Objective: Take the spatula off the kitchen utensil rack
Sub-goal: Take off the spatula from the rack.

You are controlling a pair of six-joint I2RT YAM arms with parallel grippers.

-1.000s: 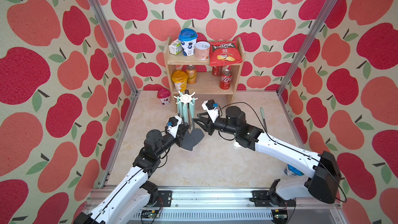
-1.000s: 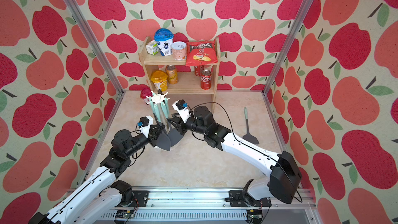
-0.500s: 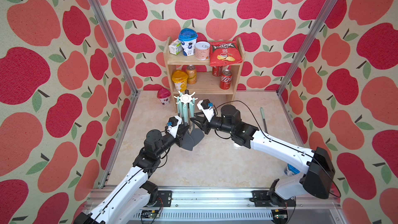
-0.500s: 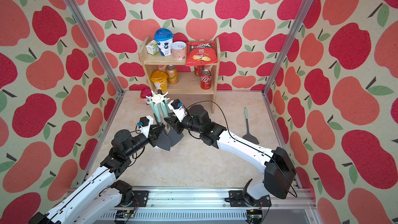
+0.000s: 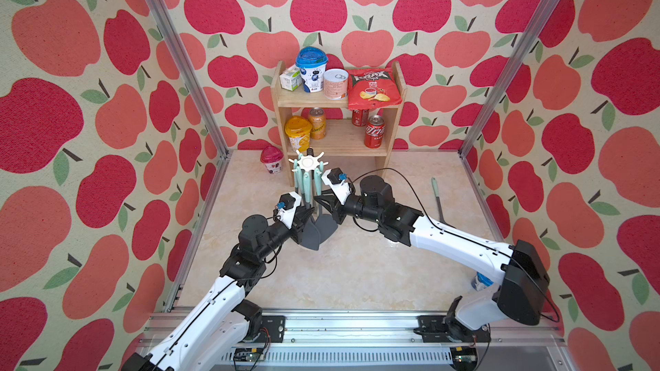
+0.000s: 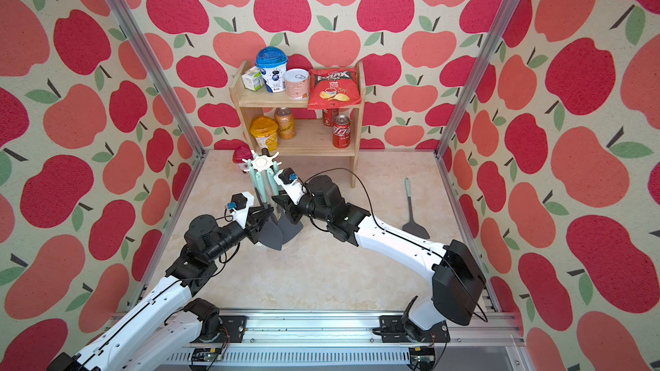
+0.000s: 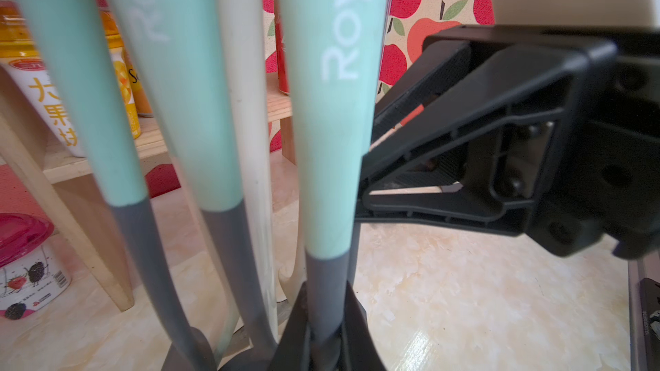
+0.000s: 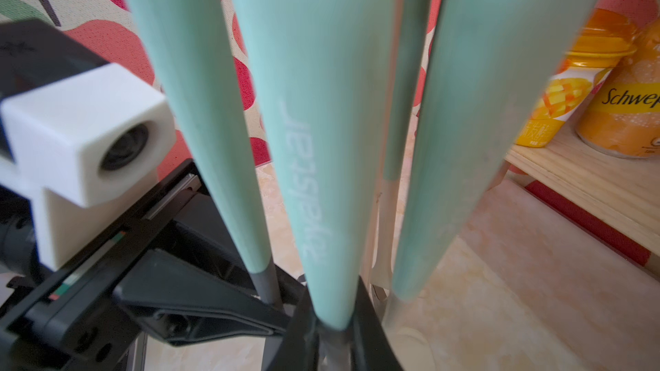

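The white kitchen utensil rack (image 5: 307, 163) (image 6: 261, 163) stands in front of the shelf, and several mint-handled utensils with grey heads hang from its crown. My left gripper (image 7: 326, 319) (image 5: 303, 214) is shut on the grey neck of one hanging spatula (image 7: 332, 108), whose flat head (image 5: 310, 237) hangs low. From the opposite side my right gripper (image 8: 332, 319) (image 5: 319, 203) is shut on the lower mint handle of a neighbouring spatula (image 8: 310, 173), with its head (image 5: 326, 226) beside the first. The rack's cream pole (image 7: 243, 101) stands between the handles. Its base is hidden.
A wooden two-tier shelf (image 5: 335, 139) with cans, cups and a chips bag stands just behind the rack. A pink-lidded cup (image 5: 271, 160) sits left of the rack. Another spatula (image 5: 438, 201) lies on the floor at right. A blue-white cup (image 5: 480, 281) sits by the right arm's base.
My right gripper has moved left, in toward the rack, and closed on a mint handle. The left arm has kept its grip and place.
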